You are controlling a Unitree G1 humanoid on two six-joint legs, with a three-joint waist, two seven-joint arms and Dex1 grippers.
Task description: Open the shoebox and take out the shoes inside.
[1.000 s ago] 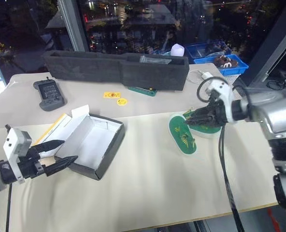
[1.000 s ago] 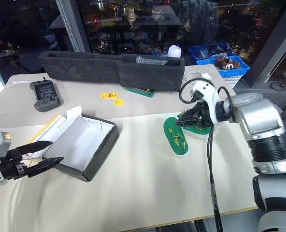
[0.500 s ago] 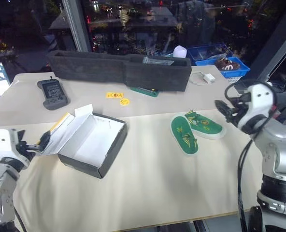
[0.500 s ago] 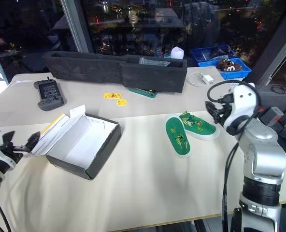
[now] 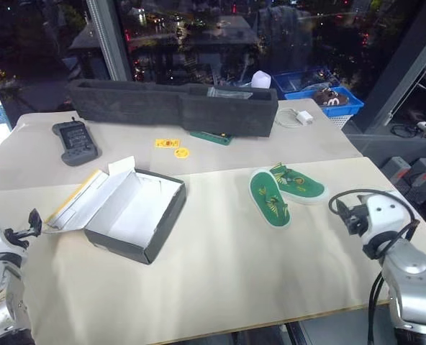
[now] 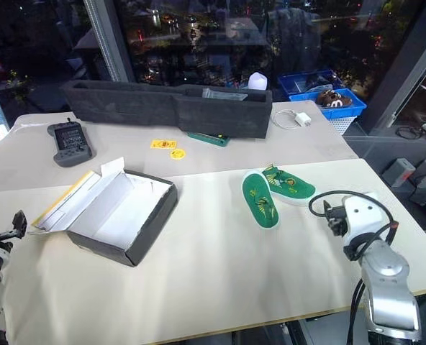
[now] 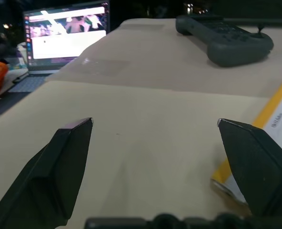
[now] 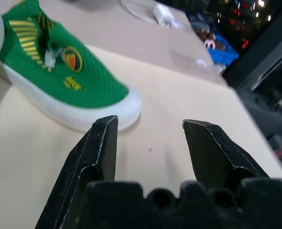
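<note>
A: How many boxes were on the beige table (image 5: 220,273)?

B: One shoebox (image 5: 127,215), a rectangular cardboard box with dark grey sides and a white interior. It sat left of centre, its yellow-edged lid (image 5: 73,198) hinged wide open to the left, and its inside looked bare.

A: And the shoes?

B: Two small flat shoes (image 5: 281,192), green on top with yellow markings and pale whitish rims. They lay side by side on the table right of centre, well apart from the box. In the right wrist view one green shoe (image 8: 60,81) lay just beyond the fingertips, untouched.

A: The hands?

B: Two grippers, both empty. The left gripper (image 7: 155,125) was at the near left edge beside the lid, its two black fingers spread wide with bare table between them. The right gripper (image 8: 150,124) was at the near right, its two fingers parted, holding nothing.

A: Anything else?

B: At the far side, one long black foam tray (image 5: 173,104). Left of it, one dark grey handheld controller (image 5: 76,140). Two small yellow stickers (image 5: 173,147) lay between the tray and the box. One white charger with its cable (image 5: 299,116) was far right, and beyond it blue plastic baskets (image 5: 317,97). One open laptop (image 7: 60,33) showed at the far left.
</note>
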